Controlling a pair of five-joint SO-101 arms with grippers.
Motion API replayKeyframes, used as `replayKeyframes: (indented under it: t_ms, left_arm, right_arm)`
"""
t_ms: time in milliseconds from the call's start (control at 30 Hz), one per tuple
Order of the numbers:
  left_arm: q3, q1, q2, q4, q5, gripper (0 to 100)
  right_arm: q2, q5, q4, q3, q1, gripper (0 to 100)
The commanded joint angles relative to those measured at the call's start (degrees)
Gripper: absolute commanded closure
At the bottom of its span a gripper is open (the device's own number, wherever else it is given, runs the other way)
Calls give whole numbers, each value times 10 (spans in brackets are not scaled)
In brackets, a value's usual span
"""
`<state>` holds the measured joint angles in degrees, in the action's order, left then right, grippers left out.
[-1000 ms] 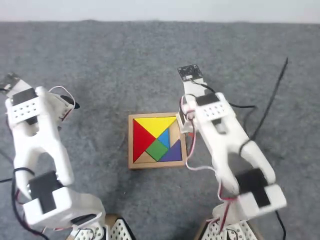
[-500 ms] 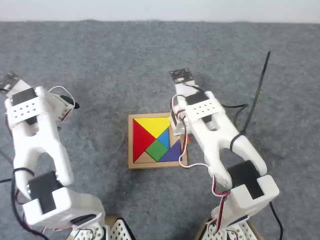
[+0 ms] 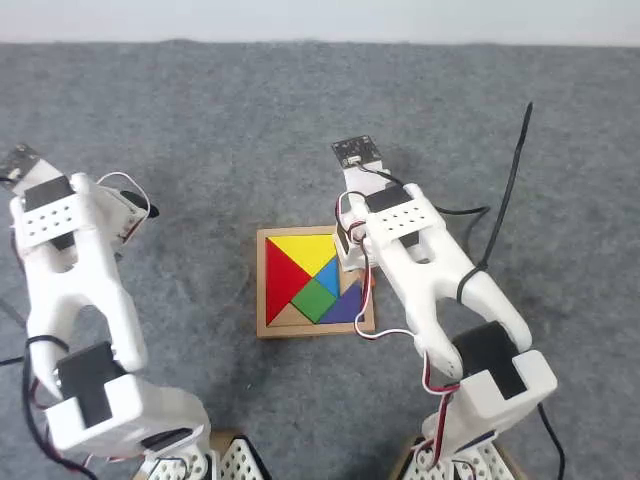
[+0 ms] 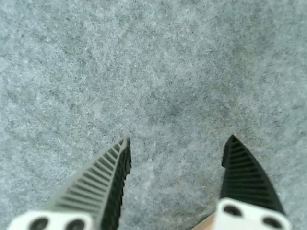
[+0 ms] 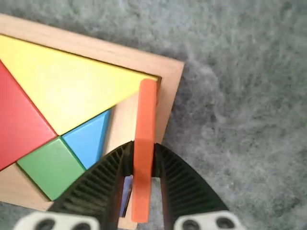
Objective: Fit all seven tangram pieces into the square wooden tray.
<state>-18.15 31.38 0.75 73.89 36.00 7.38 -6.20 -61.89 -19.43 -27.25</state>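
Fingers point(image 5: 103, 178) pinch orange piece point(image 5: 144, 122) edgewise, seemingly above tray point(image 5: 169, 82).

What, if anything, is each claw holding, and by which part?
The right claw holds the orange piece, pinched across its two flat faces, thin edge toward the wrist camera. The left claw is open and holds nothing.

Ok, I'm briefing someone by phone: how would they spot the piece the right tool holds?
Find the square wooden tray on the carpet. At its side nearest the right arm, the right tool grips an orange piece on edge over a bare gap. The yellow triangle and blue piece beside it lie flat; it alone is orange.
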Motion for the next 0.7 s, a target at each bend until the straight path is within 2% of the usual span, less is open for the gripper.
replayKeyframes:
  t_ms: [0,133,433,667]
  left_arm:
    - [17,-4,-3,-6,-5,706]
    - [17,-4,-3,-6,-5,706]
    - [17,-4,-3,-5,-5,706]
    - [17,-4,-3,-5,-5,706]
  right_arm:
    - [-3,-4,9,28,-7,954]
    - [-3,-4,9,27,-7,872]
    - [-3,-4,9,33,-53,887]
    - [-5,-4,8,33,-60,886]
